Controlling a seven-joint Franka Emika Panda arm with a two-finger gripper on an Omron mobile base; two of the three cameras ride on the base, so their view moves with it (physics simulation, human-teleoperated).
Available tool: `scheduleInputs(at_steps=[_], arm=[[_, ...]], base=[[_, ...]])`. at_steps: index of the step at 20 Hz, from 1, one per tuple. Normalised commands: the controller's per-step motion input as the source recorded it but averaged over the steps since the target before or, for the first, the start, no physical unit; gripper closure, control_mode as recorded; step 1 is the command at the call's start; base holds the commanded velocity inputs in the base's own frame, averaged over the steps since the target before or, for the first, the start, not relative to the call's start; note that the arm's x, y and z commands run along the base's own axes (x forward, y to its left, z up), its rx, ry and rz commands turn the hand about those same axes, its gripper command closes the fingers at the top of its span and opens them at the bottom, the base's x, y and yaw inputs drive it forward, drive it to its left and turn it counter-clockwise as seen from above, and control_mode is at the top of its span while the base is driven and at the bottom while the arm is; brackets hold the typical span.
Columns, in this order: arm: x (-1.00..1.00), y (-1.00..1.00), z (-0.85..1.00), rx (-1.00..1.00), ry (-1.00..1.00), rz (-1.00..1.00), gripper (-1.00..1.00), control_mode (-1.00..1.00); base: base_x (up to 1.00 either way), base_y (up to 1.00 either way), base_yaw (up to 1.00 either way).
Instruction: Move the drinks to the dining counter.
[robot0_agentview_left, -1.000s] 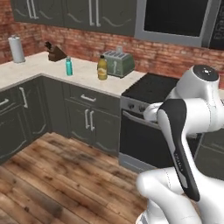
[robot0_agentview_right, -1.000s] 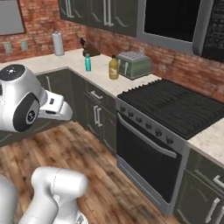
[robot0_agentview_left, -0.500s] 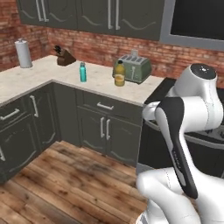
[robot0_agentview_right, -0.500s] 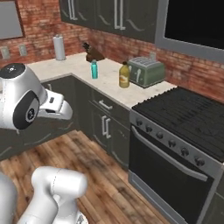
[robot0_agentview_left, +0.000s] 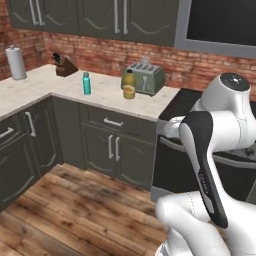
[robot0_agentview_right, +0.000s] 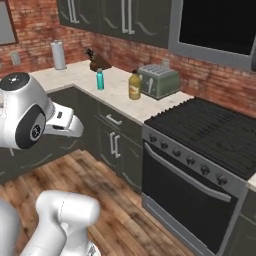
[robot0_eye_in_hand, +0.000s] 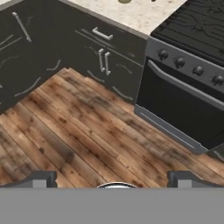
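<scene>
Two drinks stand upright on the beige stone counter (robot0_agentview_left: 60, 90) along the brick wall. One is a teal bottle (robot0_agentview_left: 87, 83) (robot0_agentview_right: 100, 80) with a grey cap. The other is a yellow-orange juice bottle (robot0_agentview_left: 129, 84) (robot0_agentview_right: 134, 85) with a black cap, right beside the toaster (robot0_agentview_left: 145, 77) (robot0_agentview_right: 160, 81). My gripper (robot0_eye_in_hand: 114, 178) is open and holds nothing. It hangs over the wooden floor (robot0_eye_in_hand: 78, 131), well short of the counter. The dining counter is out of view.
A black stove (robot0_agentview_right: 210, 132) (robot0_eye_in_hand: 188, 100) adjoins the counter on the right. Dark cabinets (robot0_agentview_left: 115, 150) (robot0_eye_in_hand: 65, 48) run below the counter. A paper towel roll (robot0_agentview_left: 16, 62) (robot0_agentview_right: 58, 55) and a knife block (robot0_agentview_left: 64, 65) (robot0_agentview_right: 97, 60) stand at the counter's far left.
The whole picture has shifted as the base drove: the counter with the bottles and toaster now looks nearer and sits further right. The gripper stays open.
</scene>
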Motion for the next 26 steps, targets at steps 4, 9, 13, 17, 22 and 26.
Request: scheduleInputs(at_steps=[4,9,13,17,22,26], arm=[[0.0,0.0,0.0,0.0,0.0,0.0,-1.0,1.0],[0.0,0.0,0.0,0.0,0.0,0.0,-1.0,1.0],[0.0,0.0,0.0,0.0,0.0,0.0,-1.0,1.0],[0.0,0.0,0.0,0.0,0.0,0.0,-1.0,1.0],[0.0,0.0,0.0,0.0,0.0,0.0,-1.0,1.0],[0.0,0.0,0.0,0.0,0.0,0.0,-1.0,1.0]], base=[[1.0,0.84,-0.17],[1.0,-0.29,0.39],[1.0,-1.0,0.38],[1.0,-1.0,0.35],[1.0,-0.27,0.24],[1.0,1.0,-0.01]])
